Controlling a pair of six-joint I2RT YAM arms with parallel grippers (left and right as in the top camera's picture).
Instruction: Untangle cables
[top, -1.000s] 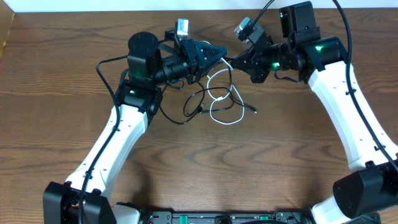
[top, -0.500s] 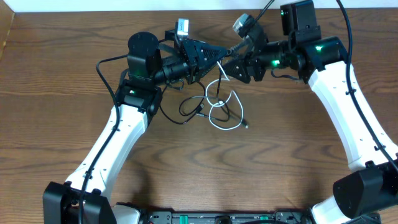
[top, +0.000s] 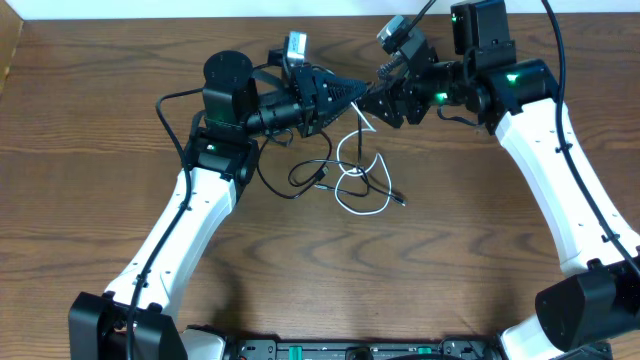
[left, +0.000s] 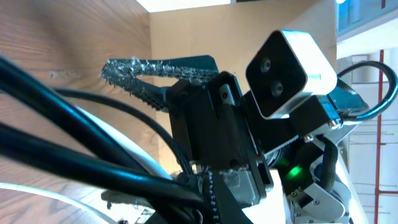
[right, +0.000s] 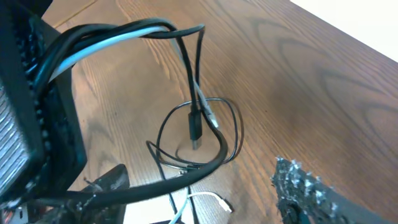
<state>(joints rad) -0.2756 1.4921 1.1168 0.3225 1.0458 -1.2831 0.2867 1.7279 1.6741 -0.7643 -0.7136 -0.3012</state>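
White arms (top: 190, 225), black joints (top: 228, 85)

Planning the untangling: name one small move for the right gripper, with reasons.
Probably close the right gripper on the black cord alone. The left gripper pinches both cables lifted off the table, the black plug dangles free beside the white cord, and the right jaws stand open nearby.

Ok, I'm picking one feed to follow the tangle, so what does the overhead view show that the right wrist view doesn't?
Only overhead: both arms, with the closed left pincer and the right pincer meeting tip to tip above the cables, and the whole white loop lying on the wood. Only right wrist: a close look at a black plug hanging tip-down inside a black loop. Both: black and white strands over the wooden table.
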